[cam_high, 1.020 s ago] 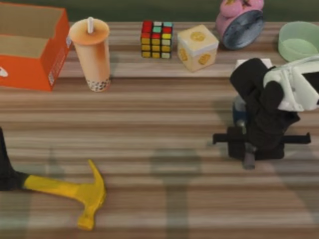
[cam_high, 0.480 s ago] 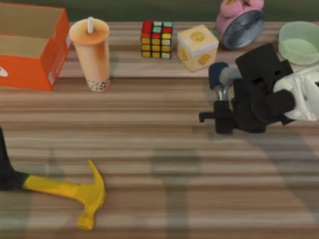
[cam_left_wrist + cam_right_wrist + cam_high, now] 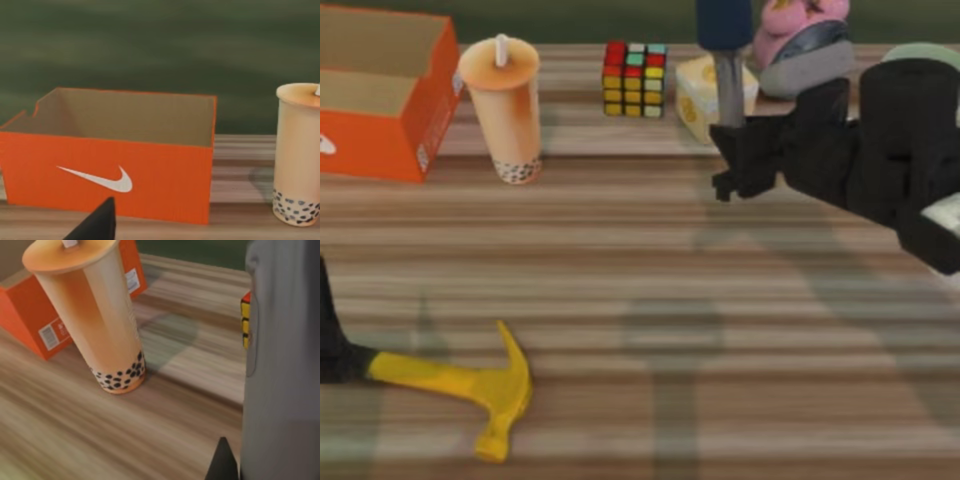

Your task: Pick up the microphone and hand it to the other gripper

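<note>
From above, the right gripper (image 3: 735, 160) is pinched on the grey handle of the microphone (image 3: 724, 45), which stands up toward the camera with its navy head uppermost, in front of the yellow-printed cube box (image 3: 705, 95) and just right of the Rubik's cube (image 3: 634, 78); the black arm reaches in from the table's right side, covering most of the green bowl (image 3: 920, 52) and part of the pink alarm clock (image 3: 800, 35), so nothing can be told of what the bowl holds. Well left of the Rubik's cube stands the bubble tea cup (image 3: 505, 105), filled with pale orange tea, dark pearls at its base and a straw in the lid, and beside that the orange shoebox (image 3: 380, 90) lies open, its brown inside bare. The yellow hammer (image 3: 470, 385) lies near the table's front left, its black handle under the parked left arm at the left edge. The left wrist view shows the shoebox (image 3: 115, 165) open and bare inside, the cup (image 3: 297, 160) beside it, and one dark fingertip of the left gripper, not enough to tell whether it is spread. The right wrist view shows the grey handle (image 3: 282, 365) up close, with the cup (image 3: 97, 315) and a shoebox corner (image 3: 42, 325) beyond.
</note>
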